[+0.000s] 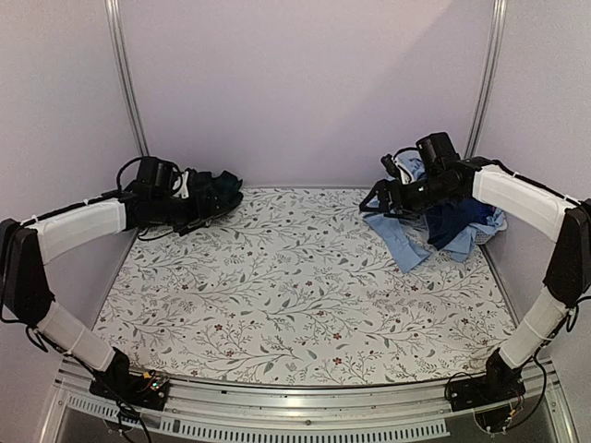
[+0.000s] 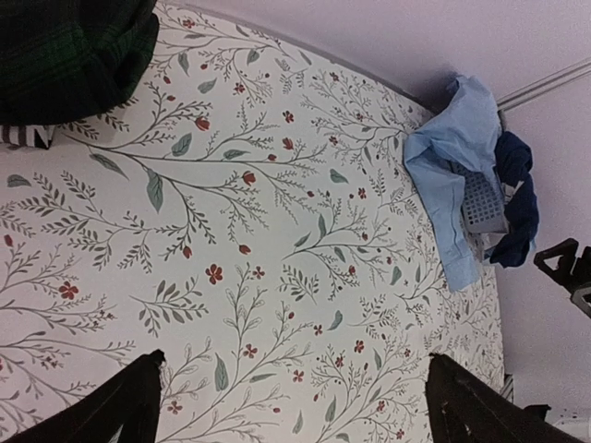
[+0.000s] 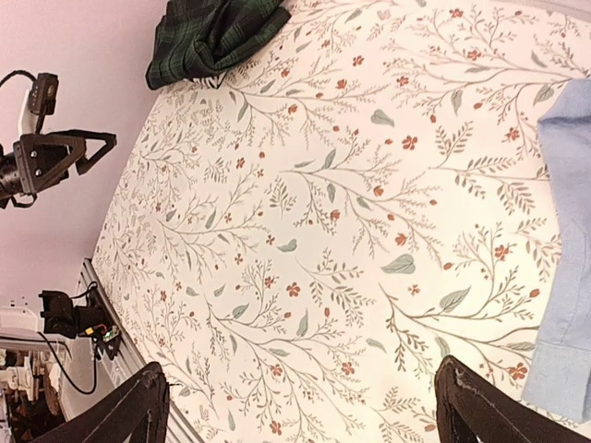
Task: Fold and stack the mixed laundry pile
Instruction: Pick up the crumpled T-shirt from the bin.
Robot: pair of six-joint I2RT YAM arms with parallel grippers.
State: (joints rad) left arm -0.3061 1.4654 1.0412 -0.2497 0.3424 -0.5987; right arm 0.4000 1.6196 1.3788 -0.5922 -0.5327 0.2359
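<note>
The laundry lies in two lots on the floral sheet point(image 1: 295, 286). A dark green plaid piece point(image 1: 220, 192) is bunched at the back left, also showing in the left wrist view point(image 2: 74, 55) and the right wrist view point(image 3: 212, 37). Light blue shirts point(image 1: 402, 242) and navy garments point(image 1: 451, 223) are heaped at the back right. My left gripper point(image 1: 205, 214) hovers beside the plaid piece, open and holding nothing point(image 2: 295, 406). At the near-left edge of the blue heap, my right gripper point(image 1: 374, 201) is also open with nothing between its fingers point(image 3: 300, 406).
A white lattice basket point(image 2: 482, 203) sits partly under the blue and navy clothes. Pale walls and metal posts point(image 1: 125, 74) close in the back and sides. An aluminium rail point(image 1: 295, 420) runs along the near edge between the arm bases.
</note>
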